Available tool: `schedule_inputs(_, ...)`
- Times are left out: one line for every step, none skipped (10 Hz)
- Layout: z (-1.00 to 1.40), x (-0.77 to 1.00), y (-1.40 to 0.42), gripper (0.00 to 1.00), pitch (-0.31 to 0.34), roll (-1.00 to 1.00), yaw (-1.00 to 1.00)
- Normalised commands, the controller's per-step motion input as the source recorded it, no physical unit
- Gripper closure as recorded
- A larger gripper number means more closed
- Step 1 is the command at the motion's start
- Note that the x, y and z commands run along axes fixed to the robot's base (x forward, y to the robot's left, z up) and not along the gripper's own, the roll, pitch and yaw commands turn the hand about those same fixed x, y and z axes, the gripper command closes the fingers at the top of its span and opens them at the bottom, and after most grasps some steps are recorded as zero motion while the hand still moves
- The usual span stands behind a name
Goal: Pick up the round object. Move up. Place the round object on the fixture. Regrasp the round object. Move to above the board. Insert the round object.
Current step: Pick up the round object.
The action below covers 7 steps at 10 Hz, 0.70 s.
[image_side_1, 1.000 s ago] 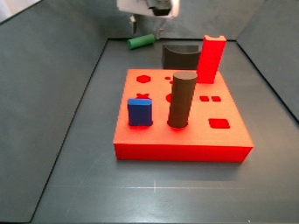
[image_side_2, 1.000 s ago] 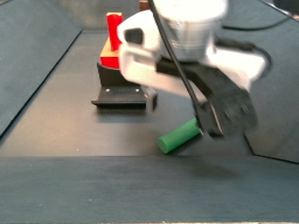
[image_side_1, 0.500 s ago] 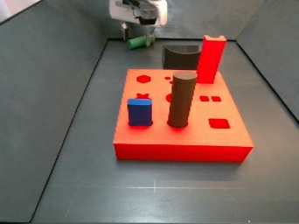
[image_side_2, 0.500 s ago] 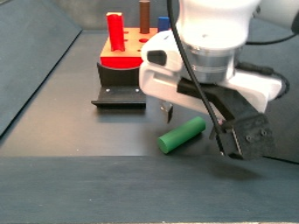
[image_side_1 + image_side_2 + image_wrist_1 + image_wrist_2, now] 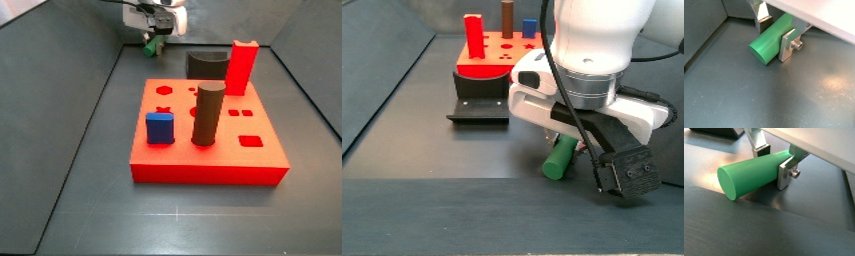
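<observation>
We see no brand, label or writing on anything. In a side view the fixture (image 5: 478, 108) sits to the left with the board (image 5: 482, 64) behind it; to the right the gripper (image 5: 567, 150) is down at the floor (image 5: 436, 205) over the round object (image 5: 559, 158). In both wrist views its fingers (image 5: 789, 44) press against either side of the green peg (image 5: 754, 172), which lies on its side on the floor, well apart from the fixture.
</observation>
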Motion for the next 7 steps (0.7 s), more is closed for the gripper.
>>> schedule_inputs(0.0, 0.0, 0.0, 1.0, 0.0, 0.0, 0.0)
schedule_inputs(0.0, 0.0, 0.0, 1.0, 0.0, 0.0, 0.0)
schedule_inputs(0.0, 0.0, 0.0, 1.0, 0.0, 0.0, 0.0)
schedule_inputs(0.0, 0.0, 0.0, 1.0, 0.0, 0.0, 0.0)
schedule_inputs(0.0, 0.0, 0.0, 1.0, 0.0, 0.0, 0.0)
schedule_inputs(0.0, 0.0, 0.0, 1.0, 0.0, 0.0, 0.0)
schedule_inputs(0.0, 0.0, 0.0, 1.0, 0.0, 0.0, 0.0)
